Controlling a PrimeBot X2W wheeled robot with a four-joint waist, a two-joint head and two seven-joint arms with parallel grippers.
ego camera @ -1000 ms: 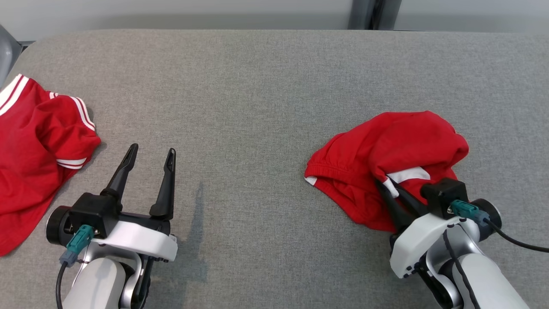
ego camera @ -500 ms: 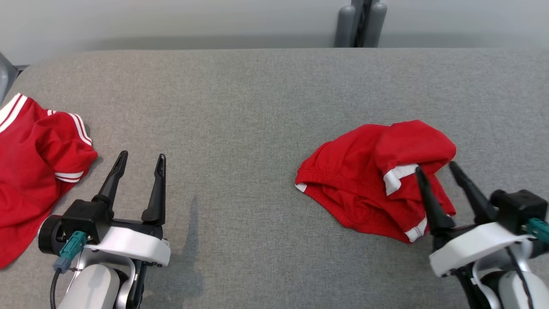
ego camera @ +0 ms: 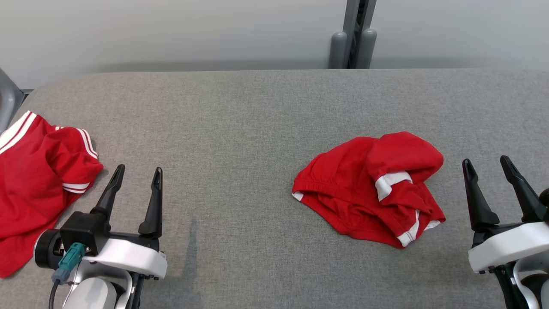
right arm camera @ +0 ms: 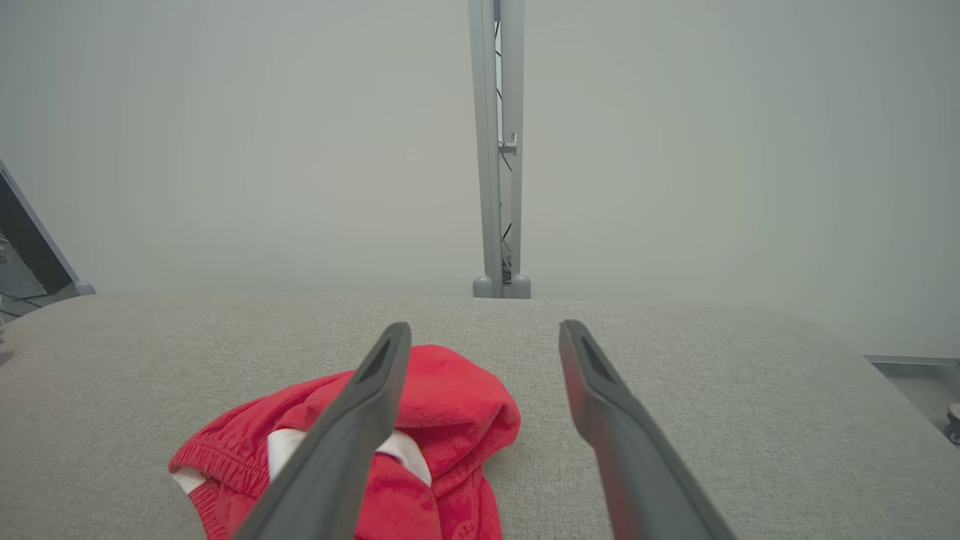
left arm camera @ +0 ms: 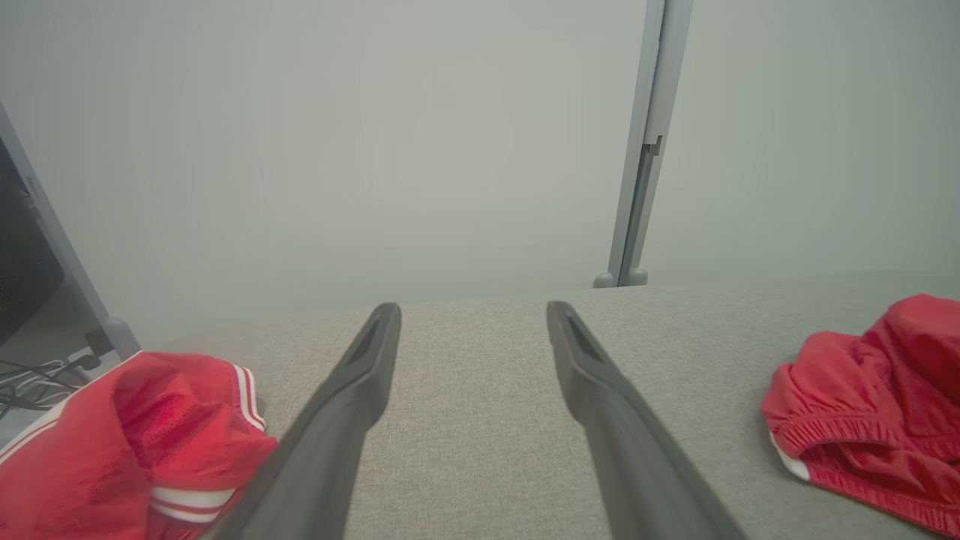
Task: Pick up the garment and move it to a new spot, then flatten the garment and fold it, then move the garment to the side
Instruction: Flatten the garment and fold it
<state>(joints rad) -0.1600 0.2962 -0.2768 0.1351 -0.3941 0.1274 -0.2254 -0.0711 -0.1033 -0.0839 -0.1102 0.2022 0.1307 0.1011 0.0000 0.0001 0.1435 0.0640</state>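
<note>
A crumpled red garment with white trim lies in a heap on the grey table, right of centre. It also lies at the right edge in the left wrist view and low left in the right wrist view. My right gripper stands open just right of the heap, apart from it, holding nothing. At the lower left, my left gripper is open and empty, far from the heap. A second red garment with white stripes lies at the table's left edge, beside the left gripper.
A grey post stands behind the table's far edge against a pale wall. The table's rounded left corner is near the striped garment. Bare grey cloth stretches between the two garments.
My right gripper let go of the red heap, opened and drew back to the right. The garment settled on the table. The head camera tilted up, shifting the whole picture down.
</note>
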